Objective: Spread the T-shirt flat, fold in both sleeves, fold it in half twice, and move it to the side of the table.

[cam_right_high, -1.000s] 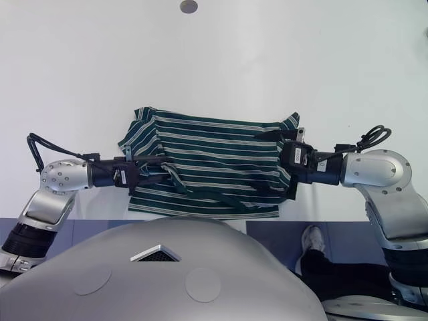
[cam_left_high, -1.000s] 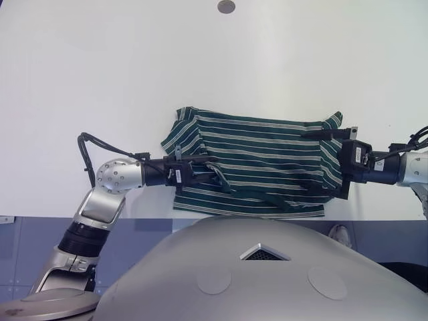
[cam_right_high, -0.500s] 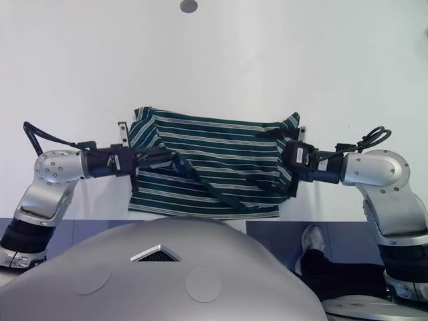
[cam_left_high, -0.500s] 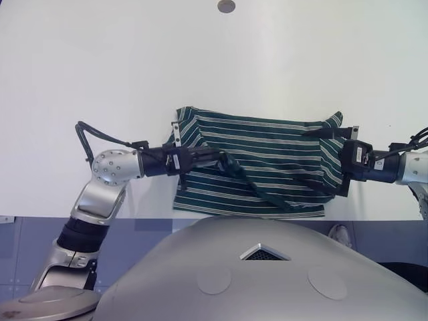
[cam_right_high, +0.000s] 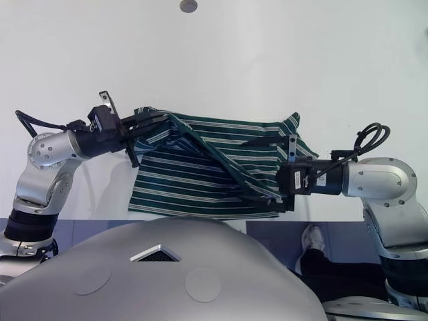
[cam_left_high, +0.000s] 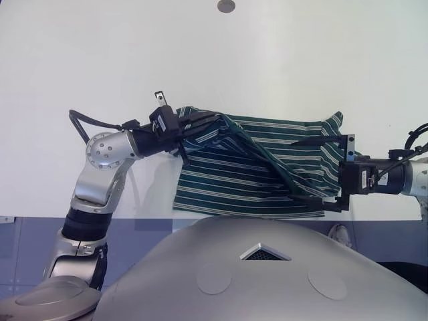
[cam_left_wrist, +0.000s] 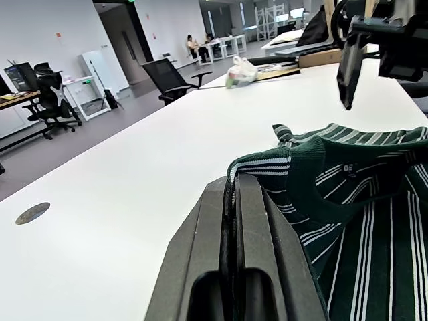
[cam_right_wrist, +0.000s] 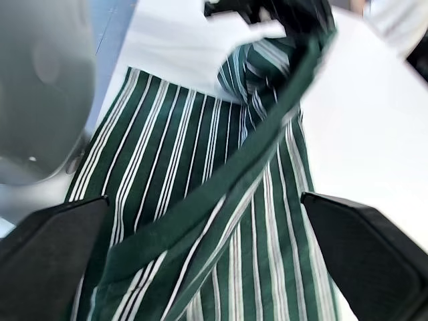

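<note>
Dark green T-shirt with thin white stripes (cam_left_high: 254,184) lying partly folded on the white table (cam_left_high: 100,67), near the table's front edge and between the two arms. The left gripper (cam_left_high: 211,121) sits at the shirt's far left corner, its two black fingers (cam_left_wrist: 257,221) pressed together on a ribbed edge of the fabric and holding it raised above the table. From this pinch a taut band of cloth runs diagonally across the shirt toward its near right corner. The right gripper (cam_left_high: 299,170) is at the shirt's right side with its fingers (cam_right_wrist: 364,251) spread wide apart, one toward the far edge and one toward the near hem, the diagonal band passing between them; contact with the cloth cannot be judged. A small grey round disc (cam_left_high: 226,6) is set in the table's far edge.
</note>
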Robot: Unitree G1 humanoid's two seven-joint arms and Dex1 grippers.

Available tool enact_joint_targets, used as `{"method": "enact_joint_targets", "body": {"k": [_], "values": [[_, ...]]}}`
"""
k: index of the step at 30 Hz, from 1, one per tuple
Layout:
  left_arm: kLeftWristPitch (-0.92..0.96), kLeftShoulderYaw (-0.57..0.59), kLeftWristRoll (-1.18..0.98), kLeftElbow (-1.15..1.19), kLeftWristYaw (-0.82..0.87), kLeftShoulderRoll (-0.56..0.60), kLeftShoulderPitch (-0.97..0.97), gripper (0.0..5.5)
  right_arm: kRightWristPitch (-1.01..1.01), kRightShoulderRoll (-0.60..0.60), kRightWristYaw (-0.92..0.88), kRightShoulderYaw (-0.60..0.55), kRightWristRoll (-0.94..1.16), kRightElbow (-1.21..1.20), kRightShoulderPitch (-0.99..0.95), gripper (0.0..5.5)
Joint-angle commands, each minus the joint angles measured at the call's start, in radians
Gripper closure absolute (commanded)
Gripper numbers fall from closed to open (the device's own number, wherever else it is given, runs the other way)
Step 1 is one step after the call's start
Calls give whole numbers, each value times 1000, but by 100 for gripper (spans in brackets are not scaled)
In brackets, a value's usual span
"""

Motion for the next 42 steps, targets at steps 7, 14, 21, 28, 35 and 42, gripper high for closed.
{"method": "enact_joint_targets", "body": {"k": [7,14,21,28,35,42], "values": [[6,7,25,-12,24,-4,25,549,-560,117,-99,-42,-248,54,136,10],[3,5,28,-9,25,-13,33,549,-758,80,-180,-32,-339,314,134,10],[-6,3,35,-7,19,-17,42,550,-793,59,-251,6,-356,306,117,105],[-16,1,40,-1,15,-19,51,550,-824,31,-306,9,-407,338,121,249],[-8,0,40,-12,24,-23,52,550,-772,19,-350,-1,-439,329,135,371],[-1,2,46,-21,35,-31,55,550,-602,42,-395,-10,-408,231,210,520]]}}
